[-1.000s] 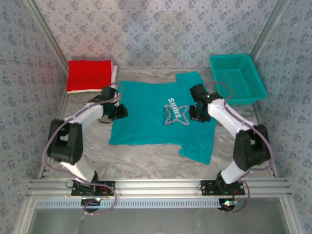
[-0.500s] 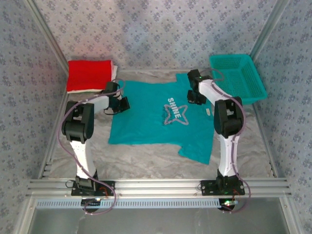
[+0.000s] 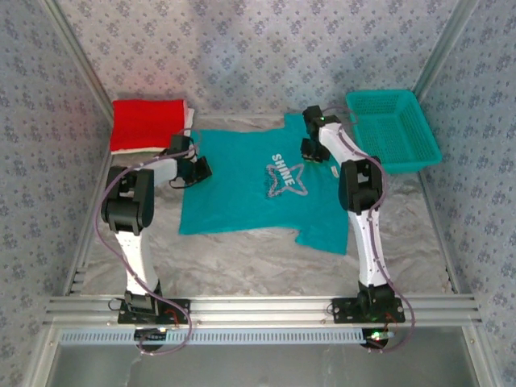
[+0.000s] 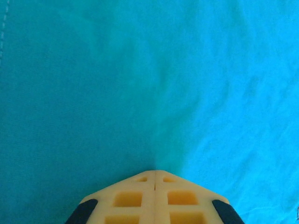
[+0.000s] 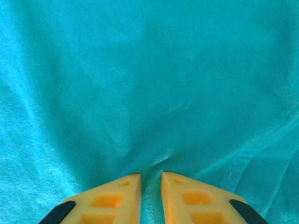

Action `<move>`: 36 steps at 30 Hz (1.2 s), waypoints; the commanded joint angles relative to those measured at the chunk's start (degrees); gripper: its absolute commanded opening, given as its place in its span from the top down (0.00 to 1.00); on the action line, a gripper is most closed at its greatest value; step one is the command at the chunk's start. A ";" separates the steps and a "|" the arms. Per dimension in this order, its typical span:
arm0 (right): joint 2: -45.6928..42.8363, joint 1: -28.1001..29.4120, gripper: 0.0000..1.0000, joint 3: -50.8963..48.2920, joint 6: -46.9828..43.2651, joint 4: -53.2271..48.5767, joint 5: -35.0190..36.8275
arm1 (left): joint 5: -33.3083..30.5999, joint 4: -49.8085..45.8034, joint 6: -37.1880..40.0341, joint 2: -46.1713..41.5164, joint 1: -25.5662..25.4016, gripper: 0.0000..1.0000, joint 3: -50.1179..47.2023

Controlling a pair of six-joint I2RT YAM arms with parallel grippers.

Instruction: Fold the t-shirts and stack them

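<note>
The teal t-shirt with its white "SHINE" star print lies spread on the marble tabletop. My left gripper is at the shirt's left edge. In the left wrist view its fingers are pressed together, with a crease of teal cloth running out from the tips. My right gripper sits on the shirt's far right part; it pinches a ridge of teal fabric in a narrow gap. A folded red shirt lies at the far left on a white one.
A teal plastic mesh basket stands at the far right corner. Patterned walls and metal frame posts close in the table on three sides. Bare marble runs along the near side between the shirt and the arm bases.
Both grippers have moved toward the far side, the right one much farther and to the left. The teal shirt has been dragged with them, its near right sleeve shifting up and left.
</note>
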 commanded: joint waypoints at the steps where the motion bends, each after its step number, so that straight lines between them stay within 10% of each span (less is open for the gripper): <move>1: 6.98 -1.45 0.78 4.36 1.64 -4.74 -2.66 | -1.91 -1.42 -0.56 4.02 0.51 0.99 3.05; 14: 5.74 -3.10 0.75 6.68 3.99 -3.23 -2.48 | -2.52 -9.90 0.94 13.72 1.13 0.99 20.43; 23: -7.43 -3.44 0.69 6.75 -1.33 -5.06 -5.45 | -6.25 -6.15 0.79 -6.15 1.17 0.75 8.46; 31: -61.60 3.31 0.36 -63.15 -1.66 32.79 -3.60 | -13.24 -2.09 1.46 -40.43 1.34 0.45 -22.52; 36: -84.56 5.14 0.31 -88.03 2.52 34.26 -4.59 | -8.11 -11.38 1.20 -52.75 8.08 0.38 -35.39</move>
